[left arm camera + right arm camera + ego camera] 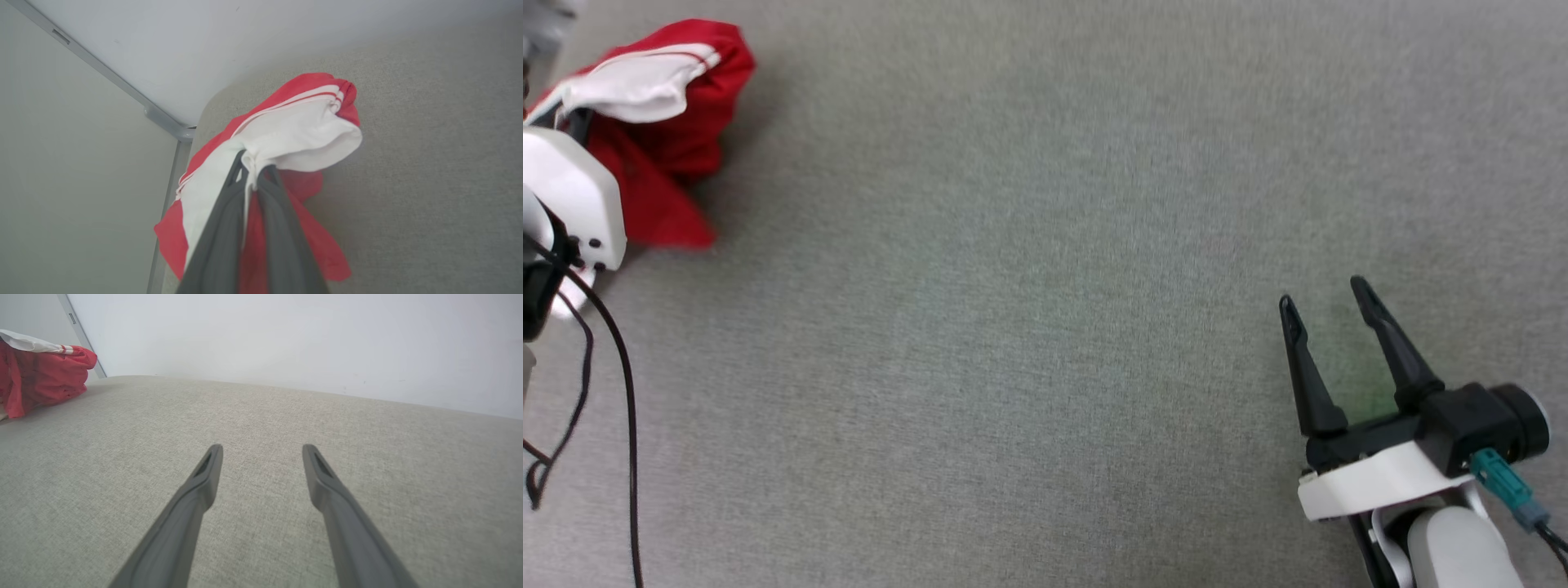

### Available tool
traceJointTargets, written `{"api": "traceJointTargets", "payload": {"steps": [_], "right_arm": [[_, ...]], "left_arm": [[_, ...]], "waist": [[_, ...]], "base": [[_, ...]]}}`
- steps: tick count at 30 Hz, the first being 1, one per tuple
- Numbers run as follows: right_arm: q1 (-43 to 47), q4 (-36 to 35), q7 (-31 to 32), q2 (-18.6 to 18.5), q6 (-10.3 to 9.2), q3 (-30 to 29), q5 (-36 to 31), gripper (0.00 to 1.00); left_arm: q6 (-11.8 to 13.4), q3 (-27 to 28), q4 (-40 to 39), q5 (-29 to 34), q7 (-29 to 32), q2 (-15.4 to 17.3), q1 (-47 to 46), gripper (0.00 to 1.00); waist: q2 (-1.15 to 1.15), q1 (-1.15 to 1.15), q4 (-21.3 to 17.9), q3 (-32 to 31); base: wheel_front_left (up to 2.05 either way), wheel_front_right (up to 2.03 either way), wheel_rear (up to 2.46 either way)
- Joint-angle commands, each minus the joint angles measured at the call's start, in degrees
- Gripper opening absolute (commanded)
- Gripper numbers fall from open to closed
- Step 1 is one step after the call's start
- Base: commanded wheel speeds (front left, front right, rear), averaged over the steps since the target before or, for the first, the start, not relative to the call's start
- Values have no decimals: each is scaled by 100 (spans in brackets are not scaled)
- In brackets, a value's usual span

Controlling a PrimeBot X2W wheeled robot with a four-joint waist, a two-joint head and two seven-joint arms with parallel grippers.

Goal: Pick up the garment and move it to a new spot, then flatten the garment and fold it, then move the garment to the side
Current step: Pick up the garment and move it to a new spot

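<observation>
The garment (678, 122) is at the far left corner of the desk (1045, 327), which has a grey cloth cover. It is gathered into a loose bundle and not spread out. The red body hangs in folds, and a white sleeve with thin red and white stripes at its edge lies on top.

The left gripper (251, 165) is closed narrow on the garment (302, 130). In the left wrist view its two dark fingers meet on a fold of the white sleeve, and red cloth falls on both sides of them. The bundle is pulled up to the fingertips, and its shadow falls on the desk (429, 163) at the right of it. I cannot tell how much of the lower red part rests on the desk. A black cable (625, 367) hangs from the left arm.

The right gripper (1323, 292) is at the near right, well apart from the garment. Its fingers are spread wide and nothing is between them. In the right wrist view the right gripper (262, 449) is above bare grey cloth, and the garment (41, 375) is at the far left, before a pale wall (286, 335).
</observation>
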Motion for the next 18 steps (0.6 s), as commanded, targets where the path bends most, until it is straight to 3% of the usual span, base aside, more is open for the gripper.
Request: {"api": "traceJointTargets", "payload": {"steps": [1,10,18], "right_arm": [[95,34,-14,26,-6,-5,44,100],[313,170,-14,71,-6,-7,291,100],[383,129,-14,72,-6,-186,526,100]], "left_arm": [[55,-34,-114,88,-128,38,-66,0],[124,-559,-1415,814,-497,112,-182,0],[32,-1135,-2300,968,-285,-402,-108,0]], "waist": [[0,0,31,-332],[0,0,-127,-1147],[0,0,-549,-1469]], "base": [[0,0,0],[0,0,0],[0,0,0]]}}
